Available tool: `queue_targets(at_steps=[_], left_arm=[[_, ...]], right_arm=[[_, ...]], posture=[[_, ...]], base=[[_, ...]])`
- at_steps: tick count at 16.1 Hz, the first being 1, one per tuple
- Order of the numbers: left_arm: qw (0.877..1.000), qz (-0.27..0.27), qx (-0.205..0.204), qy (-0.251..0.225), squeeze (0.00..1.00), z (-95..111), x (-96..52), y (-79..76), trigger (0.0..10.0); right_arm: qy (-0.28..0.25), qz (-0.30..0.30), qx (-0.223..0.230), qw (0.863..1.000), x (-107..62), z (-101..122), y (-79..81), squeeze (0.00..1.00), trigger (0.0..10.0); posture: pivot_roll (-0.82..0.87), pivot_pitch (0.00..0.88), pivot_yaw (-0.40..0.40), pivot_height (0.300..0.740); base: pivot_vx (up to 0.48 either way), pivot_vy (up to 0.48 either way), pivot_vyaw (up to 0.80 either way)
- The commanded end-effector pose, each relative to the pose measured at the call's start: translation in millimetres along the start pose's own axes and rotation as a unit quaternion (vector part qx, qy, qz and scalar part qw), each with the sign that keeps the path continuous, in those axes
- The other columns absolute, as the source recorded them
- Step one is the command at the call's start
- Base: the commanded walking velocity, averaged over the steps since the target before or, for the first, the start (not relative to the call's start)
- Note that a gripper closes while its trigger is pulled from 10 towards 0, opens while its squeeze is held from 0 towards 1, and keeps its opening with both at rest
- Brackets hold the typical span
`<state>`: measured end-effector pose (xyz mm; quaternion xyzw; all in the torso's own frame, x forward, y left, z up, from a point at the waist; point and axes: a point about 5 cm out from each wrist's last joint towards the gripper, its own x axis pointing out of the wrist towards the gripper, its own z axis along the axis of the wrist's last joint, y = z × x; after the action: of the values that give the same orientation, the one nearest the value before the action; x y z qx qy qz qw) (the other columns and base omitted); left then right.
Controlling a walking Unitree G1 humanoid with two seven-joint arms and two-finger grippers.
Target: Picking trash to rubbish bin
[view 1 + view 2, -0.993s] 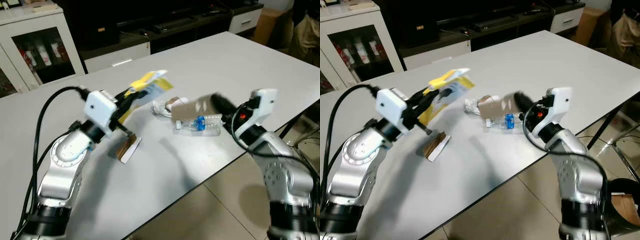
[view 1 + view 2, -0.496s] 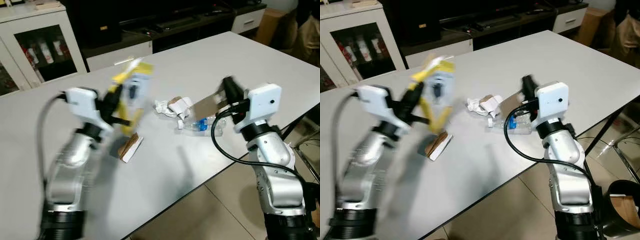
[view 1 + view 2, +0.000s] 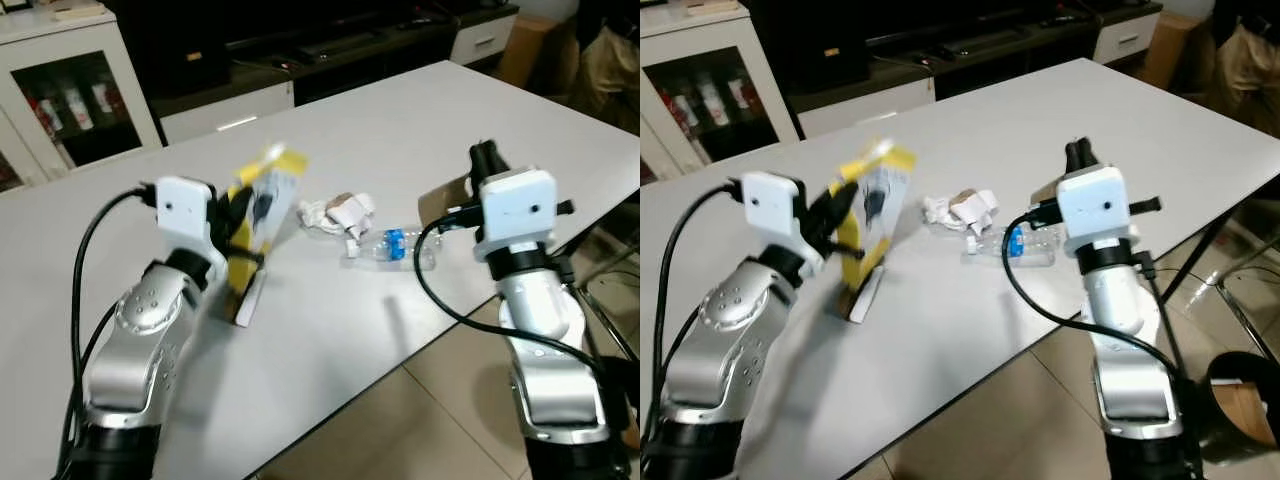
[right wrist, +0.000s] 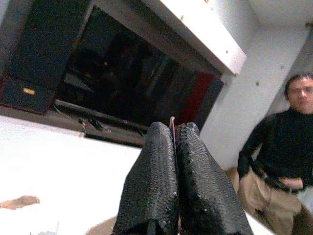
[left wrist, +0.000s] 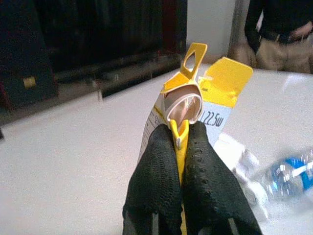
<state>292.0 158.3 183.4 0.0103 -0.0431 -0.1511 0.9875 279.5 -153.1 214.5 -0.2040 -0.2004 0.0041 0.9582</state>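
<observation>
- Since a second ago, your right arm has swung up. The left gripper point(image 5: 178, 147) has turned the yellow box point(image 3: 255, 215) from lying slanted to standing tall. The right gripper point(image 4: 174, 142) has lifted a brown card point(image 3: 445, 203) off the heap and now points up.
- Your left gripper is pinched tight on the yellow box. The two black fingers point(image 5: 156, 171) squeeze its thin yellow edge, and the open flap sticks up past the tips.
- Your right gripper is pinched tight too. A thin edge shows between its fingers in the right wrist view. From the head views I think it is the brown card, which sits up by the fingers.
- Just under the yellow box a small flat brown and white pack point(image 3: 247, 300) lies on the white table point(image 3: 420, 110).
- Between your two arms lie some crumpled white paper point(image 3: 335, 212) and a clear plastic bottle point(image 3: 395, 250) with a blue label. They are near each other.
- The bottle lies on its side. Its long way runs across, from your left arm toward your right arm. Your right arm is nearer to it.
- The rubbish bin point(image 3: 1237, 405) is the dark round thing on the floor, low on your right, past the table edge. It looks to have something brown inside.
- So the bin lies to the right and down from both grippers. The right one is much nearer. I think the brown card should go in first.
- A person point(image 4: 281, 147) in a dark top stands far back, away from your grippers.
</observation>
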Motion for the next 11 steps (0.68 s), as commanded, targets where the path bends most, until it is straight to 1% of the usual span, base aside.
queue_targets(at_steps=[1,2,3,4,5,7,8,9,10,11], left_arm=[[1.000,0.003,0.000,0.013,0.00,0.8,0.0,-1.7,10.0],[1.000,-0.001,-0.018,0.008,0.00,2.1,-0.2,-3.7,10.0],[1.000,0.007,-0.027,-0.008,0.00,5.7,-0.4,-3.3,10.0],[1.000,0.012,-0.025,-0.013,0.00,6.3,-0.5,-2.4,10.0],[0.999,0.027,-0.037,-0.018,0.00,6.5,-1.0,-0.2,10.0],[0.999,0.033,-0.010,-0.015,0.00,7.2,-3.1,1.8,10.0],[0.999,0.035,-0.008,-0.016,0.00,7.3,-3.7,2.2,10.0],[0.999,0.049,0.006,-0.019,0.00,7.6,-6.3,5.5,10.0],[0.997,0.066,0.019,-0.021,0.00,8.4,-8.7,9.7,10.0],[0.997,0.074,0.024,-0.021,0.00,9.1,-9.9,11.8,10.0]], right_arm=[[0.024,-0.007,0.006,1.000,-4.3,-7.0,-0.8,0.00,10.0],[0.030,-0.013,0.003,0.999,-5.3,-8.5,-1.2,0.00,10.0],[0.036,-0.024,0.006,0.999,-6.3,-9.2,-2.5,0.00,10.0],[0.036,-0.026,0.007,0.999,-6.5,-8.9,-3.0,0.00,10.0],[0.033,-0.021,-0.002,0.999,-6.0,-7.7,-3.4,0.00,10.0],[0.036,-0.013,-0.005,0.999,-4.8,-7.8,-4.2,0.00,10.0],[0.037,-0.013,-0.003,0.999,-4.5,-7.8,-4.2,0.00,10.0],[0.041,0.003,0.000,0.999,-2.6,-8.7,-1.6,0.00,10.0],[0.057,0.021,0.015,0.998,-2.0,-12.8,3.2,0.00,10.0],[0.070,0.034,0.029,0.997,-2.7,-16.2,6.8,0.00,10.0]], posture=[[-0.08,0.000,0.014,0.740],[-0.08,0.000,0.008,0.740],[-0.08,0.000,0.006,0.740],[-0.08,0.000,0.003,0.740],[-0.07,0.000,-0.002,0.740],[-0.06,0.000,-0.020,0.740],[-0.06,0.000,-0.025,0.740],[-0.06,0.000,-0.038,0.740],[-0.05,0.000,-0.047,0.740],[-0.05,0.000,-0.052,0.740]], base=[[0.000,0.000,-0.80],[0.000,0.000,-0.80],[0.000,0.000,-0.80],[0.000,0.000,-0.80],[0.000,0.000,-0.80],[0.000,0.000,-0.80],[0.000,0.000,-0.80],[0.000,0.000,-0.80],[0.000,0.000,-0.52],[0.000,0.000,0.00]])
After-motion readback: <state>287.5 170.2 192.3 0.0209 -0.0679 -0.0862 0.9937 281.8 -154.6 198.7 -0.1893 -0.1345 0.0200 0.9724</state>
